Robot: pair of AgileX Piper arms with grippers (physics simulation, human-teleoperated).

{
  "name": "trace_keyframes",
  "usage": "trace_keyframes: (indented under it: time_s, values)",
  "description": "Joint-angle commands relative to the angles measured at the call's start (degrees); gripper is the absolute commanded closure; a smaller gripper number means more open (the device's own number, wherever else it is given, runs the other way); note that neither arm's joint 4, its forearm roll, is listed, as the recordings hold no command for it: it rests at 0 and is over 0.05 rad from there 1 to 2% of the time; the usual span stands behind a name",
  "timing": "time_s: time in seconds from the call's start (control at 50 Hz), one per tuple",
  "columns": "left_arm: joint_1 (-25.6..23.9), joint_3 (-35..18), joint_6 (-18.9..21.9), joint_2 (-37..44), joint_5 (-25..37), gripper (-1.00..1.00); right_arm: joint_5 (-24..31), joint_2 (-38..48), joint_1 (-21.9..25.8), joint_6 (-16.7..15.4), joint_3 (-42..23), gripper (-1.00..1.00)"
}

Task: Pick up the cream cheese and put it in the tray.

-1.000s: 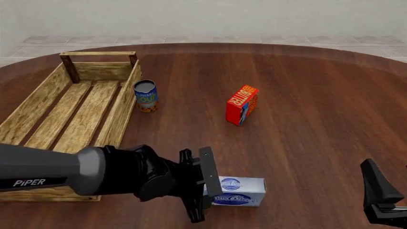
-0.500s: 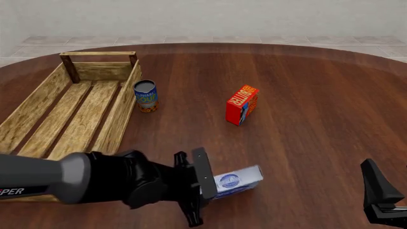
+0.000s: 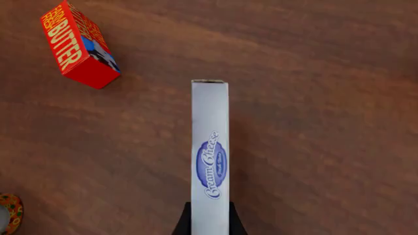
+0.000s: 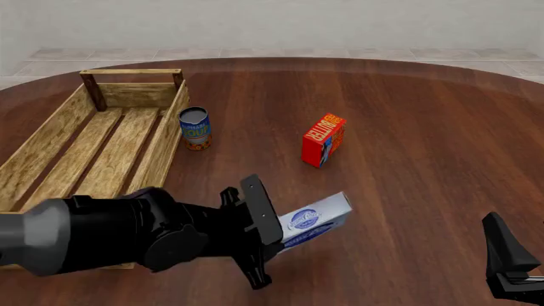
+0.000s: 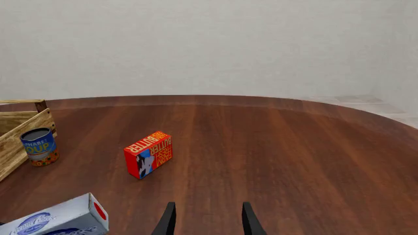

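Tray of light wood lies at the far left of the round wooden table, its slatted bottom bare. Just beside the tray's right plank stands a blue-labelled can, upright and apart from the wood. Nearer the camera than the can, the left gripper is clamped on the cream cheese, holding the box by its near end; the box is tilted, its free end raised and pointing to the right, and it appears clear of the table. It sits well apart from the tray, off the tray's near right corner. In the left wrist view the cream cheese shows edge-on, a narrow white strip with a blue oval logo, with the dark fingertips pressed against both of its sides. To the right of the can stands the red-orange butter box, on the table and touching nothing else. Far to the right of the butter box, at the near edge, is the right gripper, its fingers apart with nothing between them and low over bare table.
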Motion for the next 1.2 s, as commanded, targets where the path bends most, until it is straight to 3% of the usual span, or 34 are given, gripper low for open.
trace_keyframes:
  time_s: [0.02, 0.1, 0.34, 0.42, 0.7, 1.2]
  values:
    - [0.5, -1.8, -1.6, -4.2, 2.4, 1.0, 0.0, 0.0, 0.0, -0.1, 0.0, -1.0]
    - [3.5, -3.1, -1.5, -3.7, 3.0, 1.0, 0.0, 0.0, 0.0, -0.1, 0.0, -1.0]
    - [5.7, -6.0, -4.3, -7.1, 5.7, 1.0, 0.0, 0.0, 0.0, -0.1, 0.0, -1.0]
    - [10.8, -8.8, -5.5, -6.4, 7.0, 1.0, 0.0, -0.1, 0.0, -0.1, 0.0, -1.0]
    - [12.3, -9.5, -5.3, -10.2, 9.5, 1.0, 0.0, 0.0, 0.1, -0.1, 0.0, -1.0]
    - [19.6, -13.7, -5.2, -13.8, 14.5, 1.0, -0.1, 0.2, 0.1, 0.0, 0.0, -1.0]
